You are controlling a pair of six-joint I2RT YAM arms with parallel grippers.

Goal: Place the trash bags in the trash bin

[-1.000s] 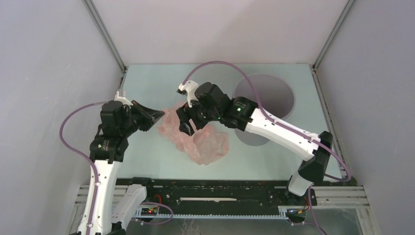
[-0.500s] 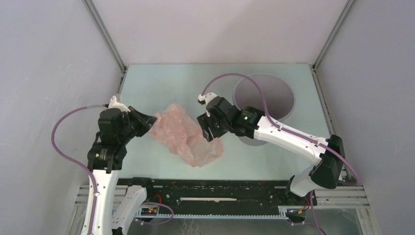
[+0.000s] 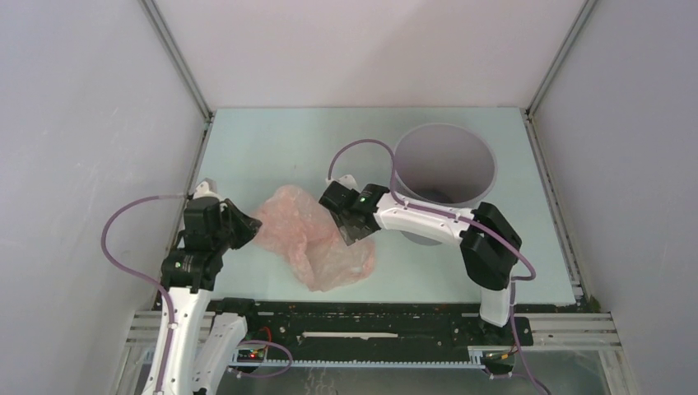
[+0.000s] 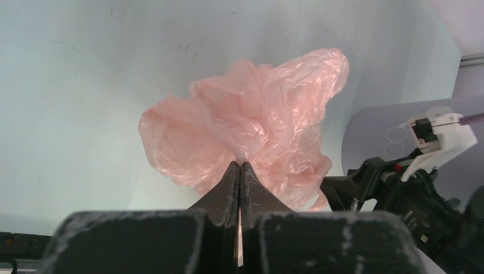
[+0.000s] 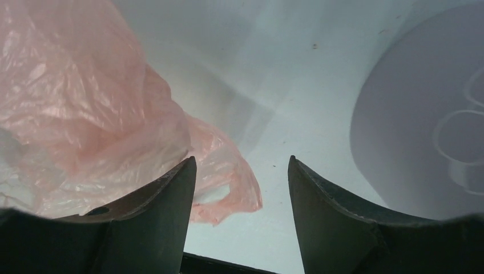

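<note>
Swung right claw (image 3: 354, 232) off top of trash bag (image 3: 313, 243) since a sec ago & parked it low at bag's 3 o'clock edge, folding arm back toward 5 o'clock. Pulled left claw (image 3: 245, 227) nearer arm bases too, dragging bag a bit toward 6 o'clock.

Left wrist view: keeps left claw (image 4: 240, 166) pinched tight on a gathered fold of pink film. Shows rest of trash bag (image 4: 245, 123) ballooning out at 12 o'clock.

Right wrist view: shows right claw (image 5: 240, 165) spread apart w/ nothing gripped. Puts a loose flap of trash bag (image 5: 74, 114) reaching into gap from 9 o'clock, close by left finger; can't tell if touching. Catches grey wall of trash bin (image 5: 411, 131) at 3 o'clock.

From above: finds bag crumpled on tabletop (image 3: 272, 140), left of centre, btwn both claws, so not in trash bin (image 3: 444, 156) yet. Places bin upright at 2 o'clock of bag, apart from it, mouth up, w/ no pink film visible inside.

Progress, as a judgement: early. Done: one firm pinch at bag's 9 o'clock side. Left: prob. take 2nd grip at 3 o'clock side, lift film off tabletop, carry toward 2 o'clock, clear rim, let go inside. Likely needs a high lift, since floppy film apt to drape & snag on rim.
</note>
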